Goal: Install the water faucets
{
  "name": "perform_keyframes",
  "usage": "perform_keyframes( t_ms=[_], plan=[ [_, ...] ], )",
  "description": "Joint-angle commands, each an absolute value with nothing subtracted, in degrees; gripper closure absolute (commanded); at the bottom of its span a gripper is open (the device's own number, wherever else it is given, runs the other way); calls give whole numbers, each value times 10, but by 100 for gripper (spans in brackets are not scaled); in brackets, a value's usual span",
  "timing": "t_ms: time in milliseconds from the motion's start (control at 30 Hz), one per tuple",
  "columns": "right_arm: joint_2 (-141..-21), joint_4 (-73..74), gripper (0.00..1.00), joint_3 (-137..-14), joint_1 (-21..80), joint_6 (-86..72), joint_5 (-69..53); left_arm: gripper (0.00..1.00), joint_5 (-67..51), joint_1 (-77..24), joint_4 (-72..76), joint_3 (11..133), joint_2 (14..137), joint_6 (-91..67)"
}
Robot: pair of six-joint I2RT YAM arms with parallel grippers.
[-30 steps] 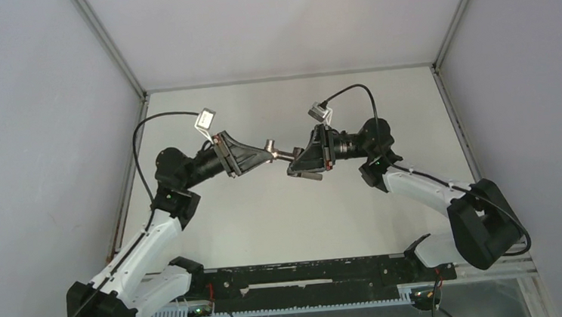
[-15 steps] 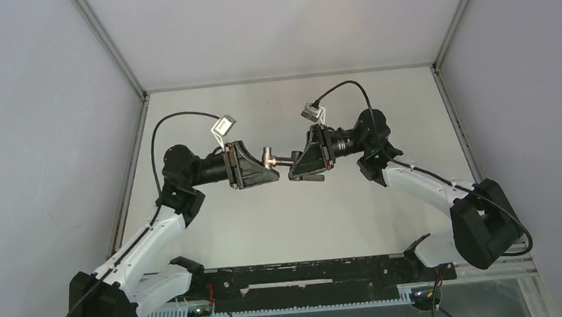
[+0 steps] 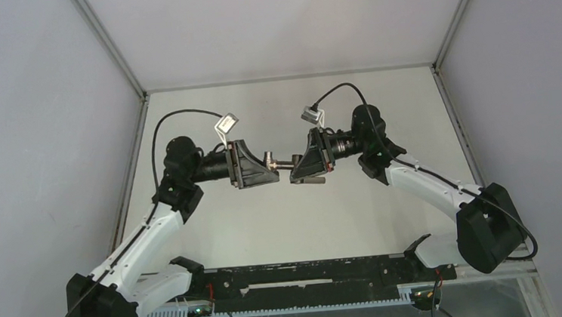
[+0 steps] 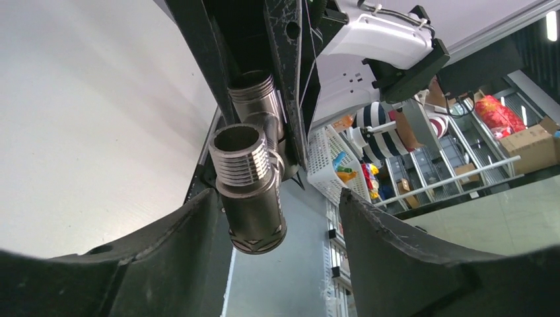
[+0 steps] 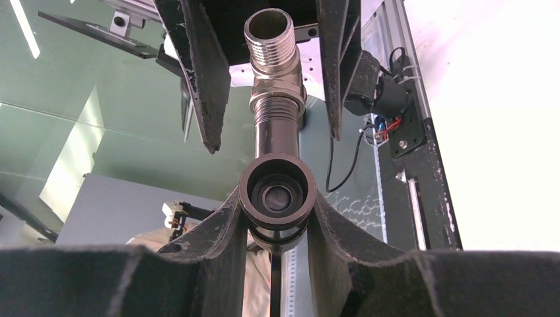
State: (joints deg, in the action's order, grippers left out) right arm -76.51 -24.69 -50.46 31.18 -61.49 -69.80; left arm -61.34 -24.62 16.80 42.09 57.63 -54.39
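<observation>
Top external: high above and behind the arm bases, looking down and forward over the tabletop (image 3: 215, 224); distant, with the left tool (image 3: 271, 164) and right tool (image 3: 296, 169) facing tip to tip mid-frame.
Left wrist: behind the left tool (image 4: 277, 218), looking out between its fingers; very close to the faucet (image 4: 249, 178) just ahead.
Right wrist: behind the right tool (image 5: 277, 218), looking along its fingers toward the left tool; very close.
Shared: all three views show the faucet; each wrist view shows the opposite tool just beyond it.
</observation>
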Motion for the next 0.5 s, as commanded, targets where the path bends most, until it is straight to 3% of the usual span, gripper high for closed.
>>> perform_keyframes(
  t_ms=[0, 200, 367, 467],
  plan=[
    [-735, -261, 100, -537, 310, -595, -709, 33, -599, -246, 134, 460, 569, -507],
    [-729, -249, 100, -537, 311, -584, -709, 42, -602, -246, 135, 456, 576, -509],
    [-728, -251, 100, -537, 317, -582, -714, 33, -600, -246, 137, 460, 579, -512],
    [-726, -254, 100, -537, 320, -581, -717, 33, -599, -246, 138, 462, 581, -514]
  ],
)
